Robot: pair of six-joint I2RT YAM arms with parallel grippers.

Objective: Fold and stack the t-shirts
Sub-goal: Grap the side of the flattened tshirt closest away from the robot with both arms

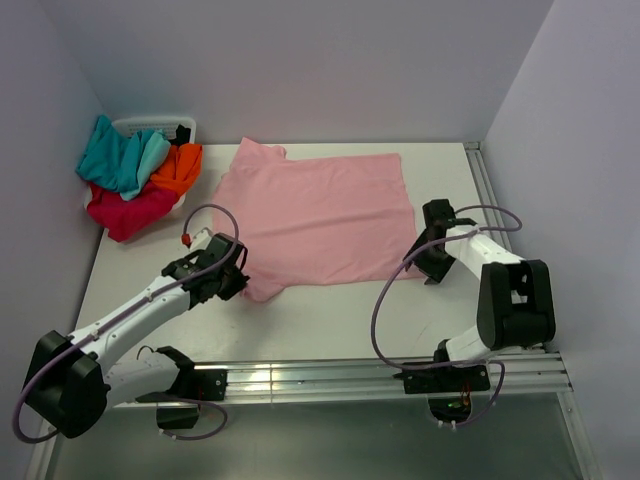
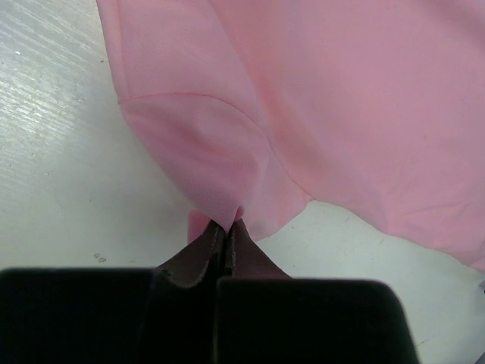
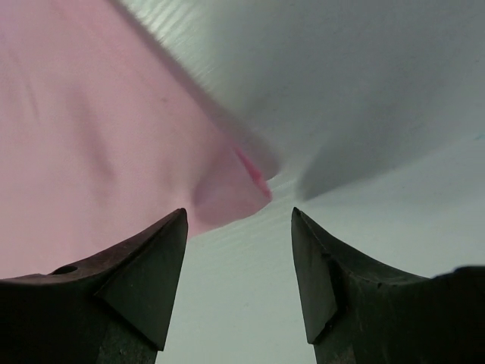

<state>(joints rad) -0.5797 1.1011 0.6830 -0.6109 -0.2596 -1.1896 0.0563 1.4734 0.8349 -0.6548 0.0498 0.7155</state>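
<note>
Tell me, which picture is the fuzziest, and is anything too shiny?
Right wrist view: fuzziest, the pink t-shirt and table look soft and smeared beyond the open right gripper. Left wrist view: sharper, the shirt's seam shows. Top view: even light, with glare on the metal rail.

**Count: what's on the bench**

- Tees: 4. Pink tee (image 1: 320,215) ×1, spread flat. The other 3 are bunched in one heap far-left of it: teal tee (image 1: 112,155), orange tee (image 1: 180,168), red tee (image 1: 128,210). A paler aqua patch shows in the teal; can't tell if that's a separate garment.
- Basket (image 1: 150,124): 1, white, under that heap.
- Arms: 2. Left arm (image 1: 130,320) is near-left of the pink tee, right arm (image 1: 510,295) to its right.
- Grippers: 2, two fingers each. Left gripper (image 2: 227,225) ×1, clamped on the pink tee's near-left corner. Right gripper (image 3: 239,216) ×1, fingers apart at its near-right corner.
- Cables: 2 loops, left cable (image 1: 205,210) and right cable (image 1: 378,310).
- Table (image 1: 330,320): 1, under the pink tee.
</note>
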